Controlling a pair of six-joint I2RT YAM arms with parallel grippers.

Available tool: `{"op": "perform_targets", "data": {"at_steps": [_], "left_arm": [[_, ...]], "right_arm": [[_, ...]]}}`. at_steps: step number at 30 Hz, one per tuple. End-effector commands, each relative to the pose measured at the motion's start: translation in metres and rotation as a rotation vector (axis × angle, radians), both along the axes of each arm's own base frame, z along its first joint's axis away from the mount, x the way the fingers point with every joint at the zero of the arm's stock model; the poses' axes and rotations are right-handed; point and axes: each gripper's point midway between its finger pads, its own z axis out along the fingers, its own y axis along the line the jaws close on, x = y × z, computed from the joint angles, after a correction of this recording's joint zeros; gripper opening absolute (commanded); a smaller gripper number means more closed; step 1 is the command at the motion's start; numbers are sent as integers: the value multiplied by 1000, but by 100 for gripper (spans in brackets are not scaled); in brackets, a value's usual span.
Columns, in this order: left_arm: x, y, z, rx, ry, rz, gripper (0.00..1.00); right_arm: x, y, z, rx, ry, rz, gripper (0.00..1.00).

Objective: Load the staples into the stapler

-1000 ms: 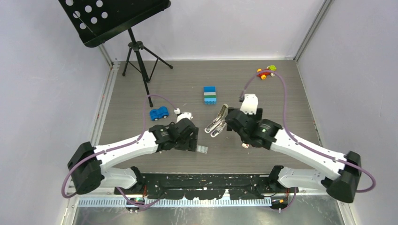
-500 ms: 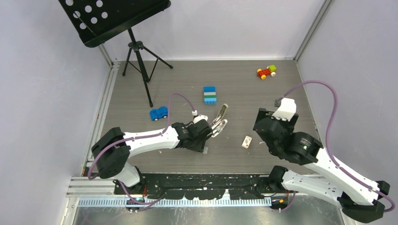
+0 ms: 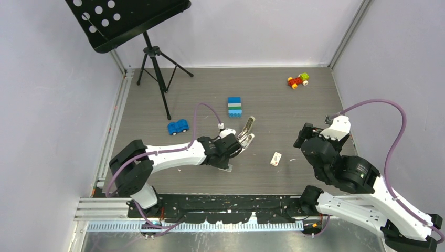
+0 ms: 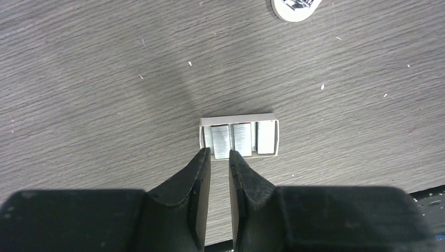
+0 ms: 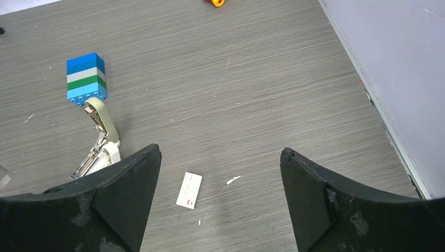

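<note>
The stapler [image 3: 245,135] lies open on the table, its beige top swung up from the white base; it also shows in the right wrist view [image 5: 102,137]. Just in front of it a small white tray [image 4: 270,118] holds several silvery strips of staples [image 4: 221,142]. My left gripper [image 4: 220,153] is down at the tray's near edge [image 3: 228,163], jaws narrowed onto the near end of one strip. My right gripper [image 5: 220,152] hangs wide open and empty above the table at the right [image 3: 307,136]. A white red-marked box piece [image 5: 189,190] lies flat below it.
A blue toy car [image 3: 178,126] sits left of the stapler and a blue-green block stack [image 3: 234,106] behind it. A red-yellow toy car [image 3: 297,81] is at the far right. A black music stand [image 3: 152,52] stands at the back left. Walls enclose the table.
The right arm rose and drew back to the right, uncovering the white box piece. The left arm reached right to the tray and its jaws narrowed.
</note>
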Motion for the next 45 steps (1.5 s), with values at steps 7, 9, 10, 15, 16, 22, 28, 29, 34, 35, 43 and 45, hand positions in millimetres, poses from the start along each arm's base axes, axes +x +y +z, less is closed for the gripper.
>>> {"op": "perform_targets", "data": {"at_steps": [7, 9, 10, 15, 16, 22, 28, 29, 34, 35, 43, 45], "left_arm": [[13, -13, 6, -21, -47, 28, 20], [13, -13, 5, -22, -48, 30, 20], [14, -14, 5, -23, -48, 31, 20], [16, -16, 2, -22, -51, 36, 20], [16, -17, 2, -21, -53, 37, 19], [17, -20, 0, -25, -51, 37, 19], [18, -19, -3, -15, -52, 43, 19], [18, -19, -4, -13, -53, 43, 19], [18, -18, -7, -3, -48, 46, 20], [18, -17, -7, -1, -48, 48, 20], [13, -14, -10, 7, -24, 52, 27], [12, -12, -11, 14, -19, 55, 27]], "right_arm": [[3, -6, 4, 4, -30, -53, 88], [3, -6, 4, 6, -31, -53, 88], [3, -6, 4, 6, -31, -53, 88], [2, -6, 4, 9, -32, -52, 88], [2, -6, 4, 9, -32, -53, 88], [2, -6, 4, 13, -35, -53, 88], [1, -8, 5, 21, -41, -55, 88], [1, -8, 5, 20, -40, -56, 88], [1, -8, 5, 23, -41, -56, 88], [1, -8, 5, 22, -41, -56, 88], [1, -8, 5, 19, -41, -59, 88], [2, -8, 5, 18, -40, -58, 88]]}}
